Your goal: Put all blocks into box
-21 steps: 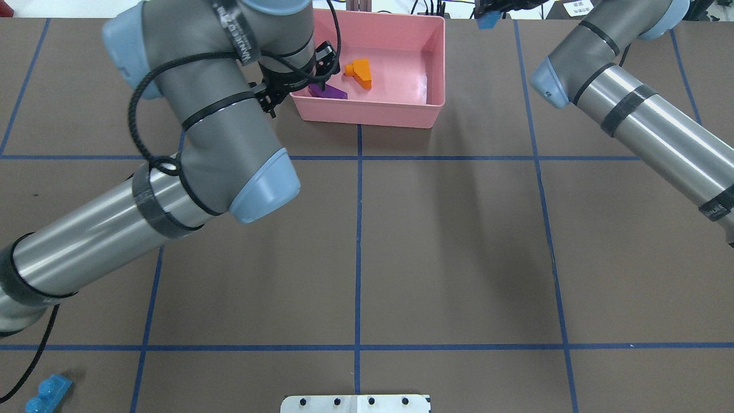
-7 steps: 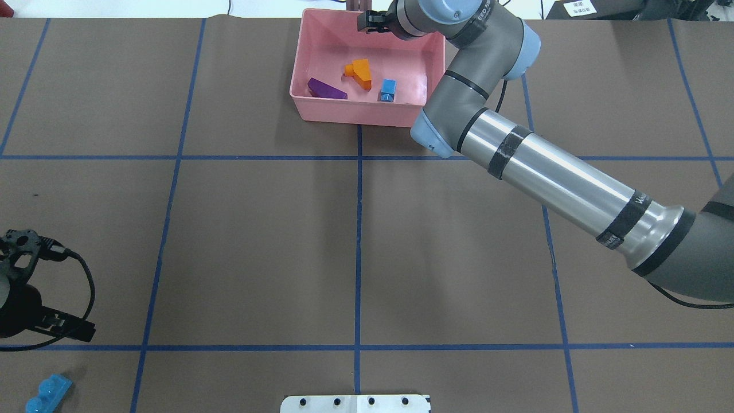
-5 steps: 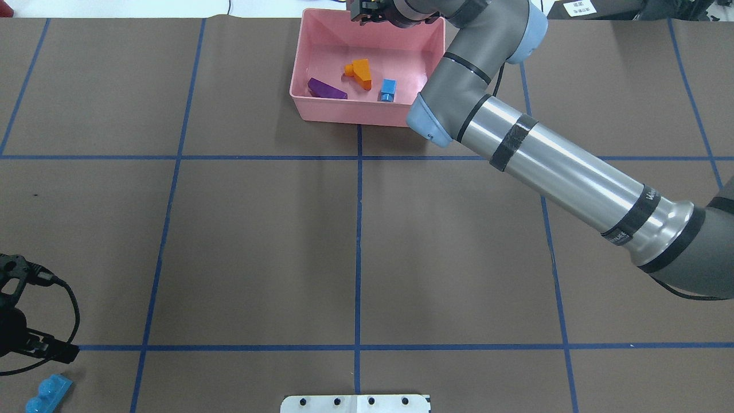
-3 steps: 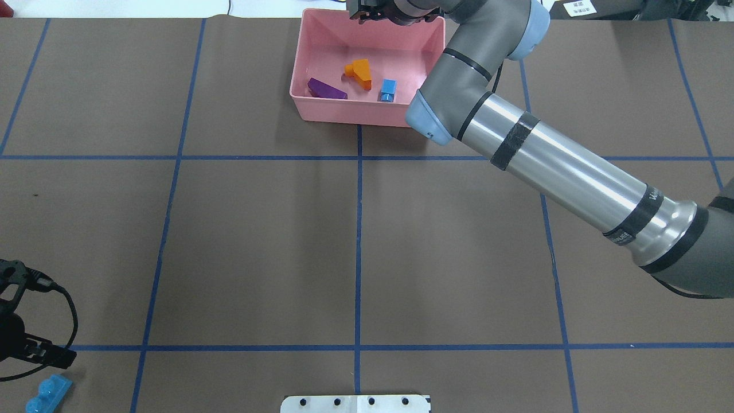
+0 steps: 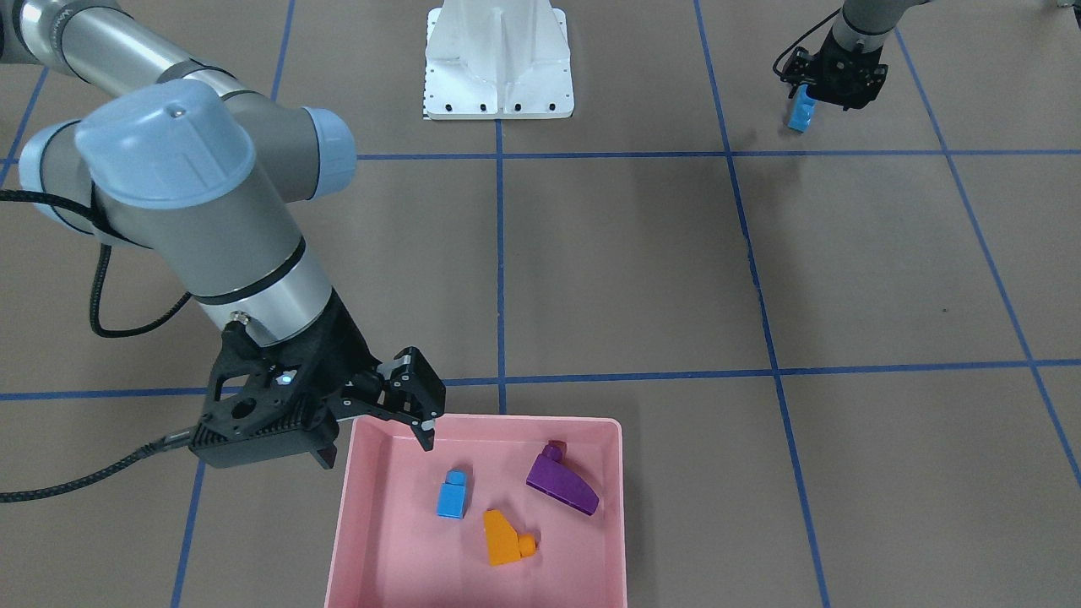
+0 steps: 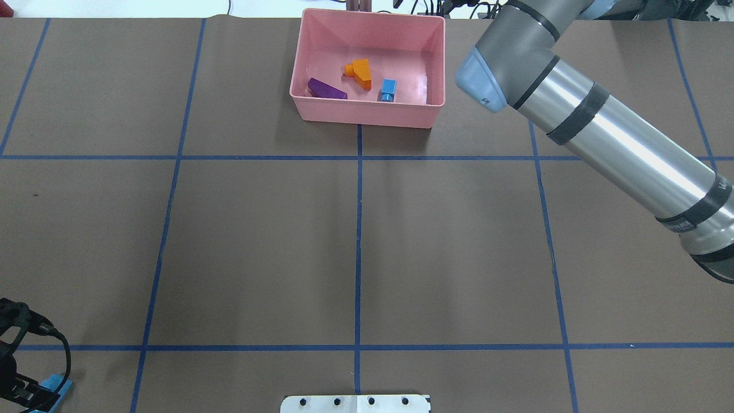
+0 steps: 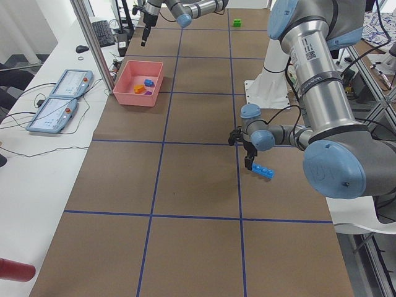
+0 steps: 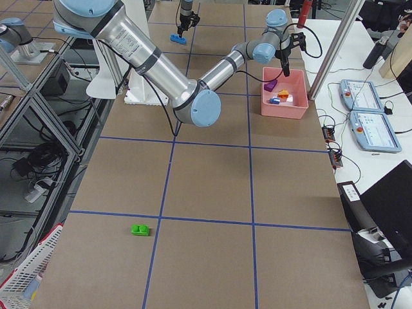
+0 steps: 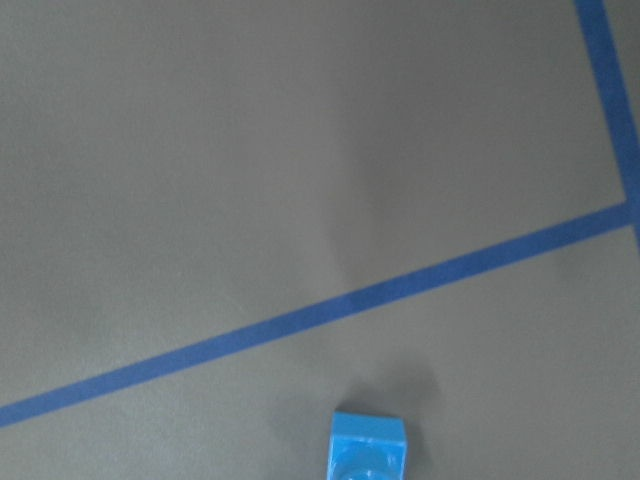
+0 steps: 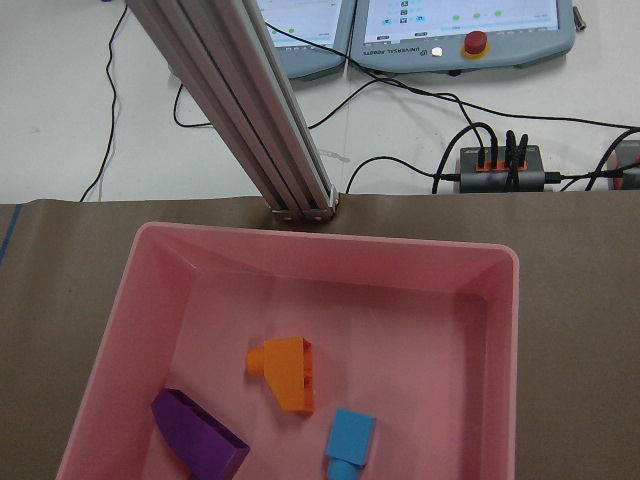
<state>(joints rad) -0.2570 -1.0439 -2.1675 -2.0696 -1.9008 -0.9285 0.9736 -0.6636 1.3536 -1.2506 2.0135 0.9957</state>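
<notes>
The pink box holds the orange sloped block, the small blue block and the purple wedge; they also show in the overhead view. My right gripper hangs open and empty over the box's corner nearest the robot. My left gripper is open right above one end of the long blue block, which lies on the table and shows at the bottom of the left wrist view. The green block lies alone, far out on my right side.
The white robot base stands at the table's near-robot edge. An aluminium post rises just behind the box, with cables and control pendants on the bench beyond it.
The left gripper has moved toward the robot-side edge, onto the long blue block, now partly covering it. The right arm has swung right, its gripper drawing back from over the box.
</notes>
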